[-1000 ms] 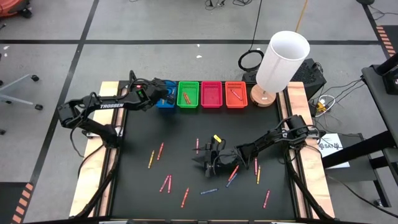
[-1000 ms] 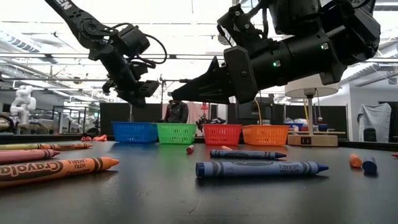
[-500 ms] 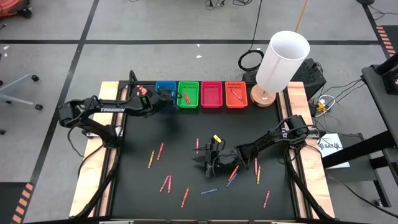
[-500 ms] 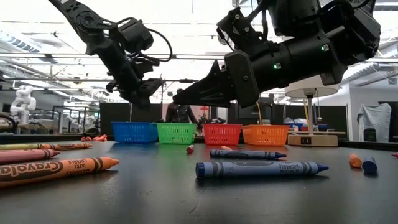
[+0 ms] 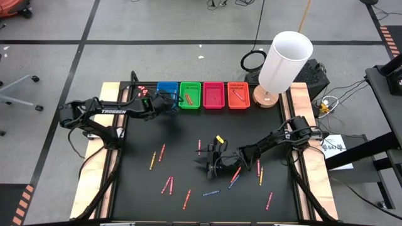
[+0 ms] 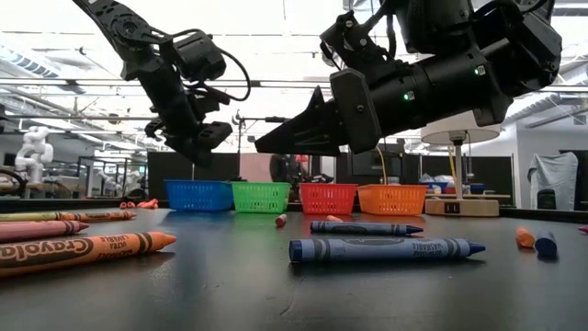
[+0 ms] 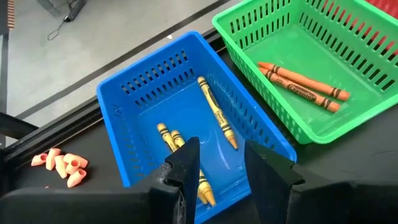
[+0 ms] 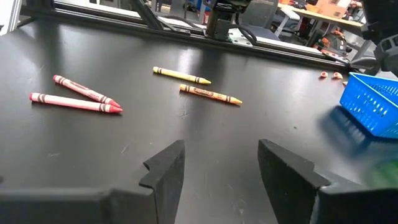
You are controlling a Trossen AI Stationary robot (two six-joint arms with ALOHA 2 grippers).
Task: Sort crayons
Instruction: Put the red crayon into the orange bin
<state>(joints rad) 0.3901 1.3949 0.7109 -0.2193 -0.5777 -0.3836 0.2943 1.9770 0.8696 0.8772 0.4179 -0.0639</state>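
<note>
Grey taped floor [image 5: 157, 25], white-shaded lamp [image 5: 286, 59], office chair [image 5: 16, 88], bright ceiling lights [image 6: 276, 18]

4 baskets [image 5: 202, 95] line the table's [image 5: 138, 188] far edge; crayons [image 5: 166, 184] lie scattered before them.

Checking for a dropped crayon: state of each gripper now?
Left gripper: open, empty, above the blue basket.
Right gripper: open, empty, over the table.

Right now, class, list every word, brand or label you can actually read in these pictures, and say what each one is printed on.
"TROSSEN": on the left arm, seen from above.
"Crayola": on the orange crayon nearest the low camera.
Label on the blue crayon: too blurred to read.
Wrappers on the orange crayons in the green basket: too small to read.
Sheet on the floor right of the table: blurred.
</note>
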